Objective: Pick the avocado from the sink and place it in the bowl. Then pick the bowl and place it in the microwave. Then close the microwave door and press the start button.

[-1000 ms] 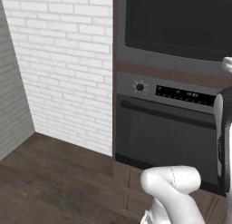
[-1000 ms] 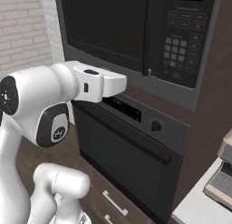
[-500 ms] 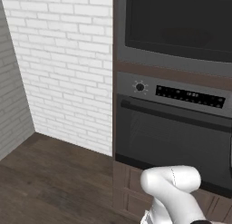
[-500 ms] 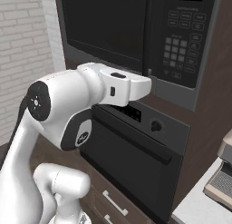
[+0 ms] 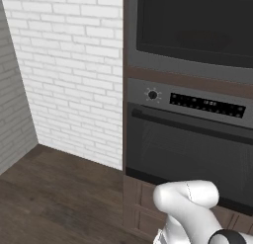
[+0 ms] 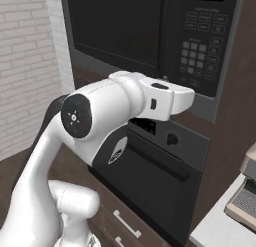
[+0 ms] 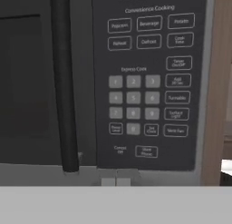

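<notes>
The microwave (image 6: 150, 36) fills the upper half of the right base view, and its door (image 6: 112, 26) looks already shut, so judge the start press as what remains. Your arm reaches across mid-frame there, its hand ending just below the keypad (image 6: 197, 48) at upper right. In the hand view the keypad (image 7: 147, 82) sits centre-right, with the door's dark vertical handle (image 7: 63, 82) to its left. The likely start key (image 7: 146, 151) lies low in that view, right of centre and just above the bottom band, so you face it almost head-on; its label is too blurred to confirm. The gripper is clenched and holds nothing.
</notes>
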Tool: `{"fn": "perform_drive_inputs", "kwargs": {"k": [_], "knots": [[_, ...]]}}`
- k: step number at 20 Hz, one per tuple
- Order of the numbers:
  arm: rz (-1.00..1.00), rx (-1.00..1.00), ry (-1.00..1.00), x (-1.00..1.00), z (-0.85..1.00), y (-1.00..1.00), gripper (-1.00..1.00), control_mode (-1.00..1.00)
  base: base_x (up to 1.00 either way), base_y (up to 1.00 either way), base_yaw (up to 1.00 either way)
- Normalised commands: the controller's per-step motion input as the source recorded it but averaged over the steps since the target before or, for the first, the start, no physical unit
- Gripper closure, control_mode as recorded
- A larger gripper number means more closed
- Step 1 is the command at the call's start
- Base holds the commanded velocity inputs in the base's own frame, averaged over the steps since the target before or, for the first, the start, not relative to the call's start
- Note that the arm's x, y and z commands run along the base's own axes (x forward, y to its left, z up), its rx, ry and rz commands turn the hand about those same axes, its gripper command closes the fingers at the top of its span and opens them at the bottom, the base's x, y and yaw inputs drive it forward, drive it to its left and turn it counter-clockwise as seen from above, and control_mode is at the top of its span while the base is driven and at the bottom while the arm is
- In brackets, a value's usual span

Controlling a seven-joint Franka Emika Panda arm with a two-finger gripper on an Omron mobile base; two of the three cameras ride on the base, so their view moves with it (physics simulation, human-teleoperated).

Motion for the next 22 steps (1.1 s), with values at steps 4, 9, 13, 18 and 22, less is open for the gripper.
{"fn": "perform_drive_inputs", "kwargs": {"k": [4,9,13,18,22], "knots": [[0.0,0.0,0.0,0.14,0.0,-0.33,1.0,-1.0,0.0,0.0,0.0],[0.0,0.0,0.0,0.14,-0.12,-0.13,1.0,-1.0,0.0,0.0,0.0],[0.0,0.0,0.0,0.17,-0.16,-0.08,1.0,-1.0,0.0,0.0,0.0],[0.02,0.0,0.0,0.16,-0.03,-0.2,1.0,-1.0,0.0,0.0,0.0],[0.0,0.0,0.0,0.18,-0.01,-0.16,1.0,-1.0,0.0,0.0,0.0]]}}
